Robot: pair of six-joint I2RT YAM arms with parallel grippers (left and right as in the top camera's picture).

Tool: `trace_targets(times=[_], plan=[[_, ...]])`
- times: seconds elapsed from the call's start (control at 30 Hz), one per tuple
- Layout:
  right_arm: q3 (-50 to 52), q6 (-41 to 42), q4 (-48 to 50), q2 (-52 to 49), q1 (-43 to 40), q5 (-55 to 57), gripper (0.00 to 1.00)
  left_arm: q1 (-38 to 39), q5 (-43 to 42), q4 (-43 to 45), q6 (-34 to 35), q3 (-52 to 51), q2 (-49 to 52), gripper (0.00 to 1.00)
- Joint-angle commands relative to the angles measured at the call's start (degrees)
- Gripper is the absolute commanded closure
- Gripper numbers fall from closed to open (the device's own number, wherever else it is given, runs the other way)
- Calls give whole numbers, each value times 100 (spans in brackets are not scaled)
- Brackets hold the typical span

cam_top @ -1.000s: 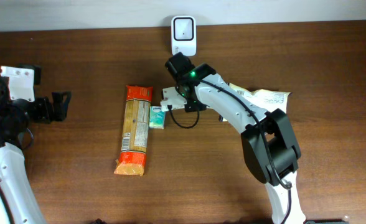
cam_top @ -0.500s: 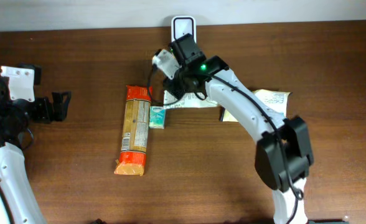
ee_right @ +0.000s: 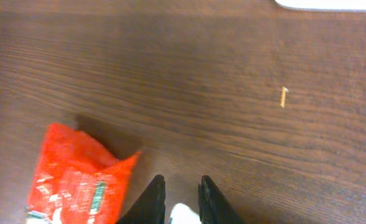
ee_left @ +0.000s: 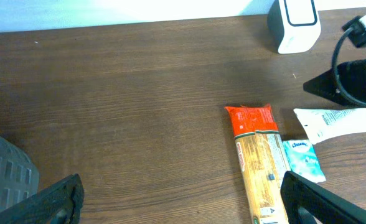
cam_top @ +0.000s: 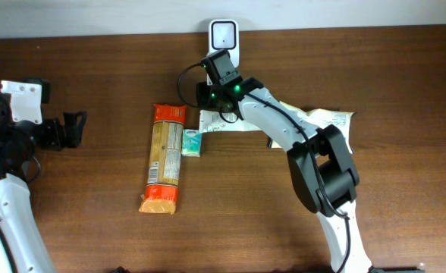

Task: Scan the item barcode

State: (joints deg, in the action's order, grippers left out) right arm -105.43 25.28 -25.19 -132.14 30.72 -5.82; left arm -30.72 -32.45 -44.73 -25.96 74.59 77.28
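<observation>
A white tube (cam_top: 234,123) lies flat below the white scanner (cam_top: 223,39), label up. My right gripper (cam_top: 205,102) hangs over the tube's left end, between the scanner and the tube. In the right wrist view its fingers (ee_right: 155,193) stand close together with a narrow gap, and a white bit shows in that gap at the frame's bottom edge; whether they pinch it is unclear. My left gripper (cam_top: 77,129) waits wide open at the far left, holding nothing, with its fingers (ee_left: 307,199) at the edges of the left wrist view.
A long pasta packet (cam_top: 164,155) with a red top lies left of the tube, and a small teal tissue pack (cam_top: 191,142) sits beside it. A crumpled pale wrapper (cam_top: 325,120) lies under the right arm. The wall runs behind the scanner.
The right gripper lifted off the tube toward the scanner and opened, then dropped back over the tube's left end with its fingers drawn close. The tube and the left arm stayed put.
</observation>
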Motion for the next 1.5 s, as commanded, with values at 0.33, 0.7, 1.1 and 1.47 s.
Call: trace_targets(times=[0.33, 0.7, 1.1, 1.47], plan=[[-271, -835, -4028, 101, -46, -1478, 89, -20, -79, 11, -94, 46, -7, 1], [-2048, -2811, -5464, 741, -737, -1303, 11, -20, -79, 13, -94, 46, -7, 1], [-153, -5554, -4885, 240, -1685, -2975, 1, -20, -79, 13, -94, 46, -9, 1], [-22, -5659, -4463, -551, -1615, -2997, 13, -20, -79, 13, -94, 46, -9, 1]])
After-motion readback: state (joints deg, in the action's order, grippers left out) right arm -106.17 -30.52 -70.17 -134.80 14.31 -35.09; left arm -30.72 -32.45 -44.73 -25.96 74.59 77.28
